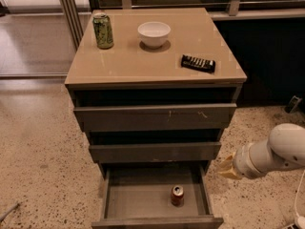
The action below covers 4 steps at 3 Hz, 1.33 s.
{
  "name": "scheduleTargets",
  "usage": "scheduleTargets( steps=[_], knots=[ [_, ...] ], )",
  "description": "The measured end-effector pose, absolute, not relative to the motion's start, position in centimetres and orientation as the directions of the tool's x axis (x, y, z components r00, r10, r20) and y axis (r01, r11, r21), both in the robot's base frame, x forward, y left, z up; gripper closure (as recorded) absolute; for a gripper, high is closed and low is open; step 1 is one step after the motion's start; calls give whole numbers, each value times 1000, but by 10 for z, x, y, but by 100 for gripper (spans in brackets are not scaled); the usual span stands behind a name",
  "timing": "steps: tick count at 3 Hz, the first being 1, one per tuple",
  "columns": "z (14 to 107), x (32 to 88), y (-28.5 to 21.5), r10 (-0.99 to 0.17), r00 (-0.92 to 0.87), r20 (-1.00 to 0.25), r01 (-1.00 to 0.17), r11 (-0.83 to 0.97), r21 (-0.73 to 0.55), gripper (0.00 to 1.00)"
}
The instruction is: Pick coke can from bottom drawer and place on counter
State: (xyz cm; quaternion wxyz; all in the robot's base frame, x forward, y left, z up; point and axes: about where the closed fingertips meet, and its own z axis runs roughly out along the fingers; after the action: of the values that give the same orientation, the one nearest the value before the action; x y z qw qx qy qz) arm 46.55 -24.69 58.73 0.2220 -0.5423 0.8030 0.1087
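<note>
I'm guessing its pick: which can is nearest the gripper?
The red coke can in the bottom drawer, left of the gripper; the green can stands on the counter.
</note>
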Motion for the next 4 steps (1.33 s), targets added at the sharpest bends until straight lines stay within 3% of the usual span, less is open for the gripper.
scheduleTargets(
  steps=[2, 4],
  knots=[
    [565, 461, -243, -812, -329, -481, -921, 388, -25, 100],
    [481, 475, -266, -806, -281, -521, -910, 396, -122, 100]
  ],
)
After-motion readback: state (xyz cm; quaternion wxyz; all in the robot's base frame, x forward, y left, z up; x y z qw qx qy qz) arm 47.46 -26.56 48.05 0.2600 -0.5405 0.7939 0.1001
